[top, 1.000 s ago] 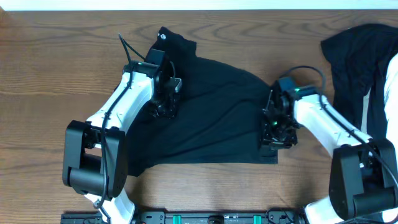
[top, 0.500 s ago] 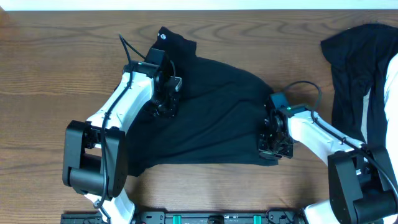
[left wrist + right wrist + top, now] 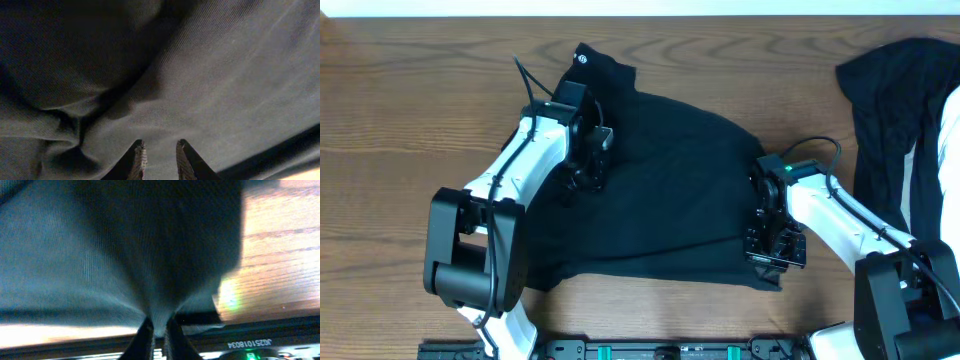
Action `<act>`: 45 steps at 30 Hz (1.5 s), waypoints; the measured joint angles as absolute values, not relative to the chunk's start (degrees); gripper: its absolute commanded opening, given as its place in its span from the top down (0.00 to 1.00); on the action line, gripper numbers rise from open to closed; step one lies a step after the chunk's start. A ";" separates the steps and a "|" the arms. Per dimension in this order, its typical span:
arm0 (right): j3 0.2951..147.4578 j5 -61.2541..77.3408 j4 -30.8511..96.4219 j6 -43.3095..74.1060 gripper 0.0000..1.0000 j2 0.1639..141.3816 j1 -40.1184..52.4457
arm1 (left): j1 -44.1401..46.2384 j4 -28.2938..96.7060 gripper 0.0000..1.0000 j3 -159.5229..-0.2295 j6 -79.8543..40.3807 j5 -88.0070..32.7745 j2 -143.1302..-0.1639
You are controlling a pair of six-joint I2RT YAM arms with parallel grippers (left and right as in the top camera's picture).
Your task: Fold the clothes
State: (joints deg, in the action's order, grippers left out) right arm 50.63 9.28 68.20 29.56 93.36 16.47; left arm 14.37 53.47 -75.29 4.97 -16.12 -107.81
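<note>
The clothes [image 3: 660,190] are one black garment spread on the wooden table, with a tiny round white logo [image 3: 583,57] at its far left corner. My left gripper [image 3: 582,178] is on the garment's upper left part. In the left wrist view its jaws [image 3: 160,150] are nearly together on the dark fabric [image 3: 225,75]. My right gripper [image 3: 770,255] is at the garment's near right corner. In the right wrist view its jaws [image 3: 160,327] pinch a ridge of the fabric [image 3: 125,255], which hangs lifted over the table.
A second heap of black cloth [image 3: 890,90] lies at the far right, with something white [image 3: 945,130] beside it. Bare wood [image 3: 400,120] lies to the left. The arm bases and a dark rail [image 3: 660,350] line the front edge.
My right gripper has moved toward the front edge, dragging the garment's near right corner with it. My left gripper has barely moved.
</note>
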 measured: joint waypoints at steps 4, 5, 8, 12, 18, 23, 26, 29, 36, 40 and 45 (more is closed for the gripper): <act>50.63 8.91 66.52 29.30 0.89 93.17 16.47 | 14.37 53.47 0.76 -75.20 4.97 -16.12 -107.92; 50.63 8.95 65.25 28.99 0.89 92.82 16.47 | 14.37 53.52 0.76 -75.20 4.97 -16.12 -107.92; 51.00 9.63 60.82 26.76 0.79 90.15 16.25 | 14.37 54.68 0.76 -75.20 4.97 -16.12 -107.92; 55.05 10.72 56.01 23.99 0.73 84.20 14.26 | 14.37 57.58 0.76 -75.31 4.82 -16.16 -107.90; 61.08 11.46 45.41 23.81 0.72 81.47 7.11 | 14.92 58.15 0.76 -75.70 4.38 -19.75 -106.08; 61.25 12.36 36.42 24.95 0.67 87.33 2.68 | 19.25 56.53 0.76 -75.77 4.29 -22.17 -104.86; 61.23 13.58 30.02 25.12 0.61 94.41 1.76 | 23.07 53.74 0.76 -74.56 3.46 -22.63 -104.84; 61.14 14.85 24.25 25.32 0.57 99.85 1.67 | 25.74 50.15 0.76 -71.64 2.39 -22.85 -104.81; 61.12 20.45 15.75 25.43 0.98 108.31 1.67 | 27.18 43.38 0.76 -61.76 -1.32 -23.22 -104.81; 61.10 25.26 15.77 25.61 0.99 110.56 1.72 | 27.16 42.98 0.76 -59.07 -2.15 -23.22 -104.81; 61.10 33.21 16.53 23.38 0.94 110.45 2.92 | 27.16 42.26 0.76 -59.05 -2.85 -23.40 -104.81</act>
State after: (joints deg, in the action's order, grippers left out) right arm 61.10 33.21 16.53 23.38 110.45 2.92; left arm 27.16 42.26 -59.05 -2.85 -23.40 -104.81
